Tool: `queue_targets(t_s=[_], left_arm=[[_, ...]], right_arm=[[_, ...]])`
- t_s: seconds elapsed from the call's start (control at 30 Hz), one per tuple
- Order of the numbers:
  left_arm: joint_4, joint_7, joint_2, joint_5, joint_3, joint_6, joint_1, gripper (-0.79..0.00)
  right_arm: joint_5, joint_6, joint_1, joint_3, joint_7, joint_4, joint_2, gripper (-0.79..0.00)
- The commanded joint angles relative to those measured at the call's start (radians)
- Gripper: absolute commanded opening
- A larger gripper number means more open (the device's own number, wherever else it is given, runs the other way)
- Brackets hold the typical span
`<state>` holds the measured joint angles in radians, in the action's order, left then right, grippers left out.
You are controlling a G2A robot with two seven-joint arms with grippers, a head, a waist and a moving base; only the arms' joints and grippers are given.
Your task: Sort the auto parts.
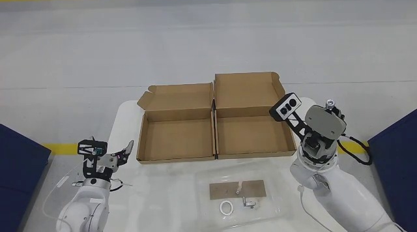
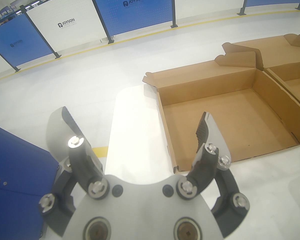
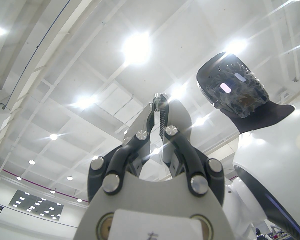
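Note:
A clear plastic bag (image 1: 270, 201) lies on the white table (image 1: 163, 186) near its front edge, holding a white ring (image 1: 227, 207), a small metal part (image 1: 247, 201) and a brown card (image 1: 236, 189). At the table's right side my right gripper (image 3: 159, 108) points upward, shut on a small threaded bolt (image 3: 157, 101); from above the bolt (image 1: 331, 104) shows at the gripper's tip. My left gripper (image 2: 136, 118) is open and holds nothing. It hovers at the table's left side (image 1: 120, 154), just outside the near corner of the left box.
Two open, empty cardboard boxes stand side by side at the back of the table, the left box (image 1: 176, 137) and the right box (image 1: 254, 134), lids folded back. The left box (image 2: 227, 123) is to the right of my left gripper. Blue panels flank the table.

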<state>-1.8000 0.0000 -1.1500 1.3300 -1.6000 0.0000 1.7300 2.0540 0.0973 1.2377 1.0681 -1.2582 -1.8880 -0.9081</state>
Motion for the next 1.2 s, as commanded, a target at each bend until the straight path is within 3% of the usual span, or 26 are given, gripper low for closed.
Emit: queue_targets(t_s=[0.0, 0.8, 1.17], left_arm=[[0.0, 0.0, 0.0, 0.0, 0.0, 0.0, 0.0, 0.0], [0.0, 0.0, 0.0, 0.0, 0.0, 0.0, 0.0, 0.0], [0.0, 0.0, 0.0, 0.0, 0.0, 0.0, 0.0, 0.0]], right_arm=[[-0.01, 0.007, 0.003, 0.009, 0.011, -0.001, -0.004, -0.785], [-0.273, 0.122, -0.027, 0.089, -0.14, 0.052, -0.055, -0.785], [-0.287, 0.132, -0.027, 0.103, -0.146, 0.047, -0.063, -0.785]])
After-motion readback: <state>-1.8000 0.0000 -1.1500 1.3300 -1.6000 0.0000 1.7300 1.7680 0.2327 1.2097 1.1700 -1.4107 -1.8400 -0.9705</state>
